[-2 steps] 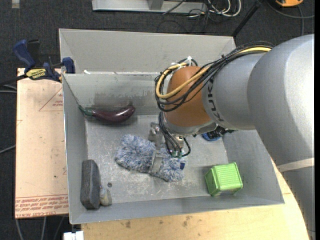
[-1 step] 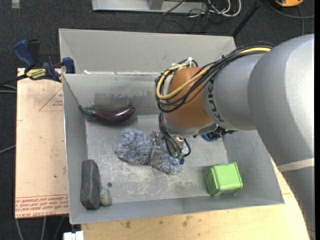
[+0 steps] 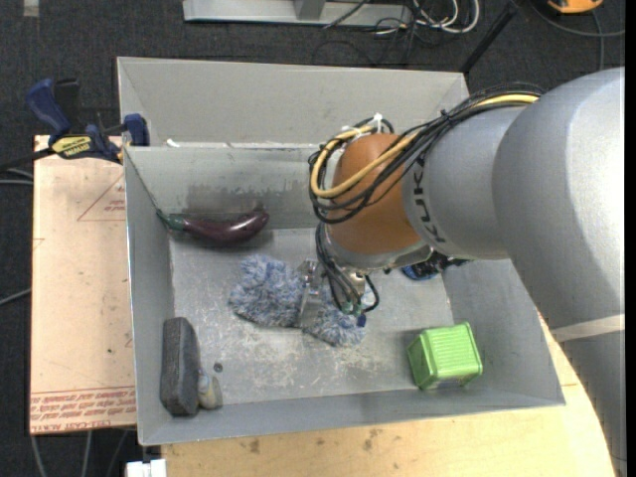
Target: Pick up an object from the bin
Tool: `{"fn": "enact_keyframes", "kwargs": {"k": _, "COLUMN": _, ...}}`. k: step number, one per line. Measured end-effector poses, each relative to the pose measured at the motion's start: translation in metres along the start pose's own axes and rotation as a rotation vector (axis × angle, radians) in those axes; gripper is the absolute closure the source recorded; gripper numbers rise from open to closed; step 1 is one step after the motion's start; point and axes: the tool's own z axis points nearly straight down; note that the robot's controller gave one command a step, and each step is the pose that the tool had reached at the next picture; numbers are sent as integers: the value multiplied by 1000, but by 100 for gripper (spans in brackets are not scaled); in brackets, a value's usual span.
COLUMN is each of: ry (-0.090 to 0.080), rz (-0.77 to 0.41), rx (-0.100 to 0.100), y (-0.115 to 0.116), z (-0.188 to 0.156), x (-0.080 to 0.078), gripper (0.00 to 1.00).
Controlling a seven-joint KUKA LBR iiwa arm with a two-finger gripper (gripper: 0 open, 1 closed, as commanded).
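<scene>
My gripper is down in the middle of the bin, its fingers pressed into a crumpled blue-grey cloth. The cloth bunches up around the fingertips, which sit close together in its right half. A dark purple eggplant lies against the back wall, up and to the left of the gripper. A green ribbed block sits at the front right, apart from the gripper.
A dark grey oblong block lies along the left front, with a small pale stone beside it. The arm and its orange wrist cover hang over the bin's right half.
</scene>
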Motion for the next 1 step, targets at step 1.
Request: {"fn": "enact_keyframes", "kwargs": {"k": 1, "ry": 2, "rz": 0, "rx": 1, "y": 0, "z": -2, "x": 0, "gripper": 100}}
